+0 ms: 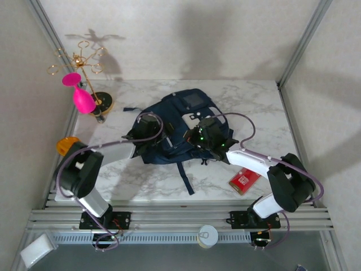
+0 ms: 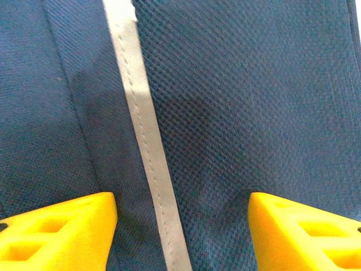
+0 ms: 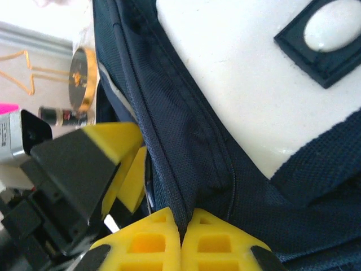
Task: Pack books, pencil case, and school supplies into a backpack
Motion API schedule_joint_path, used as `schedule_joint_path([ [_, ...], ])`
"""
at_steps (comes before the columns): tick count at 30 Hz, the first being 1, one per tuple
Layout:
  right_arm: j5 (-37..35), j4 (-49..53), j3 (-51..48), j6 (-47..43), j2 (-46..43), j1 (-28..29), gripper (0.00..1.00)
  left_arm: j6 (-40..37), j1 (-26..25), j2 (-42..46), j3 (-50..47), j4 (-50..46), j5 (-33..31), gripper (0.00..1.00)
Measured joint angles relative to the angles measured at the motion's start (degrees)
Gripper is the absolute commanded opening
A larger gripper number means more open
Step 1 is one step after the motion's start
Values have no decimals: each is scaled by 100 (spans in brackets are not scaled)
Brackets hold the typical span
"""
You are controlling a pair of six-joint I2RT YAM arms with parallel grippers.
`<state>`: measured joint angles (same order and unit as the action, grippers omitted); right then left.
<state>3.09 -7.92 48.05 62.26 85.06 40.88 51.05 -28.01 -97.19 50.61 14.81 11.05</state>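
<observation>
Pinches a fold of the backpack (image 1: 180, 121), mid table (image 1: 248, 101), with the right gripper (image 3: 181, 237). Holds the left gripper (image 2: 183, 226) spread over its light stripe (image 2: 144, 130). Leaves the red pack (image 1: 244, 180) by the right arm (image 1: 251, 160).

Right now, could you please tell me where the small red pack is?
In the top view, the red pack lies on the marble table near its front right edge, beside the right arm and apart from the backpack.
</observation>
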Motion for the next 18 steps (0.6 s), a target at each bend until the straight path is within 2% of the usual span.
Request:
schedule_joint_path([
  [4, -402, 0, -13, 59, -7, 81, 0, -166, 50, -568, 682, 162, 186, 66],
  [8, -461, -4, 35, 107, 109, 160, 0, -365, 160, -535, 955, 188, 269, 72],
  [11, -442, -44, 68, 199, 153, 164, 0, -343, 173, -48, 721, 9, 216, 73],
  [14, -350, -85, 70, 345, 151, 131, 0, -192, 68, 870, 120, -267, 15, 72],
  [18, -9, -402, -44, 695, 37, -50, 0, 81, -391, 1965, -319, -848, -455, 71],
])
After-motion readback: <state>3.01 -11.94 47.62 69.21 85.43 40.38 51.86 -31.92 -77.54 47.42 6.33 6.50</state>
